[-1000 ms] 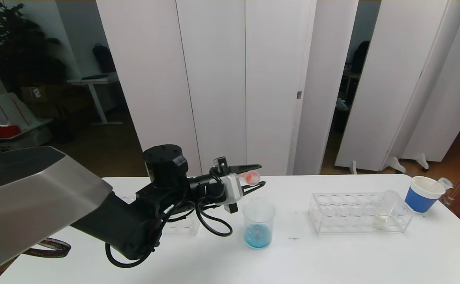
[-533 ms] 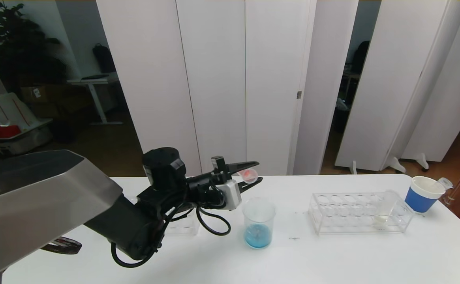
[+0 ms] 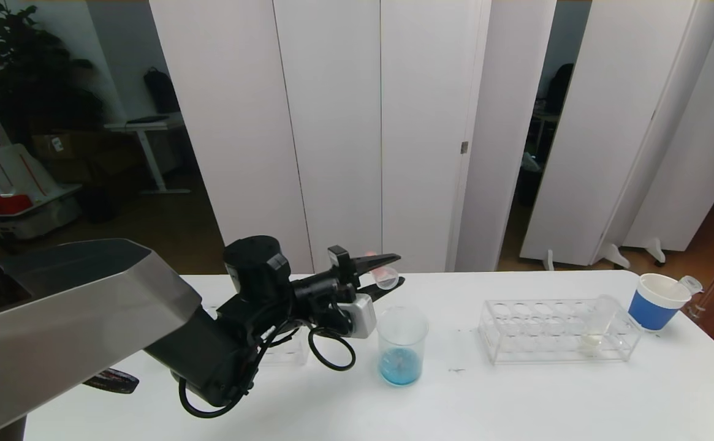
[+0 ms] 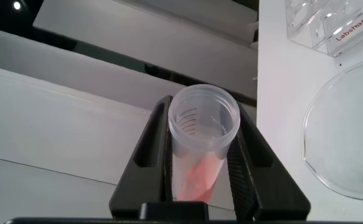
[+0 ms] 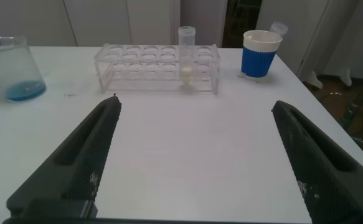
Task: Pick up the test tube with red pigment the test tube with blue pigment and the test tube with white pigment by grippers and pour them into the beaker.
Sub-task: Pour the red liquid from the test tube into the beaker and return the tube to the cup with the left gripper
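Note:
My left gripper [image 3: 393,270] is shut on the test tube with red pigment [image 3: 386,277], held roughly level just above and behind the rim of the beaker [image 3: 401,346]. In the left wrist view the tube [image 4: 201,143] sits between both fingers of the gripper [image 4: 203,115], red liquid lying along its lower wall, with the beaker's rim [image 4: 349,137] beside it. The beaker holds blue liquid at its bottom. The test tube with white pigment [image 3: 596,327] stands in the clear rack [image 3: 516,334]. The right gripper [image 5: 193,106] hangs open over bare table. The test tube with blue pigment is out of view.
A blue paper cup [image 3: 657,301] with an empty clear tube [image 3: 689,284] leaning in it stands at the table's far right corner. A second small clear rack [image 3: 283,350] sits behind my left arm. White folding screens stand behind the table.
My left wrist has turned slightly. The red tube has tipped flatter and its red liquid shows less from the head view.

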{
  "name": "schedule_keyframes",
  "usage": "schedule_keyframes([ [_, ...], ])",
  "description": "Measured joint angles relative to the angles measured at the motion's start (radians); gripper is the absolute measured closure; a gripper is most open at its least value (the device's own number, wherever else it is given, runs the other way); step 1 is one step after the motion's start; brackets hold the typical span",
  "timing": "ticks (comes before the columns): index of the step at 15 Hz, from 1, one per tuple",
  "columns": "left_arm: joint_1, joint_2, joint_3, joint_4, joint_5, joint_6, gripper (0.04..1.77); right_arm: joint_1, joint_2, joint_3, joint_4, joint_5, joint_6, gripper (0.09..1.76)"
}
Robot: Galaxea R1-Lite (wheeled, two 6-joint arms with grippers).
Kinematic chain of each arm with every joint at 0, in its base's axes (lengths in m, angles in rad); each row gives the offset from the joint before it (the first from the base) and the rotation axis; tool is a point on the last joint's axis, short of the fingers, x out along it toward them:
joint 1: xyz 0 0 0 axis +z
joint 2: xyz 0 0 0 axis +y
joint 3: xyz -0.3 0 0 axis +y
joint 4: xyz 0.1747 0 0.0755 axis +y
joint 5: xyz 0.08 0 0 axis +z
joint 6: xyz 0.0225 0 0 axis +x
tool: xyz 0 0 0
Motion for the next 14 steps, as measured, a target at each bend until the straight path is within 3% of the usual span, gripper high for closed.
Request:
schedule_keyframes([
  [4, -0.001, 0.025, -0.011, -0.023, 0.002, 0.085, 1.23, 0.000, 0.000, 0.000, 0.000, 0.000, 0.000, 0.11],
  [14, 0.000, 0.072, -0.021, -0.100, 0.004, 0.135, 1.23, 0.000, 0.000, 0.000, 0.000, 0.000, 0.000, 0.11],
])
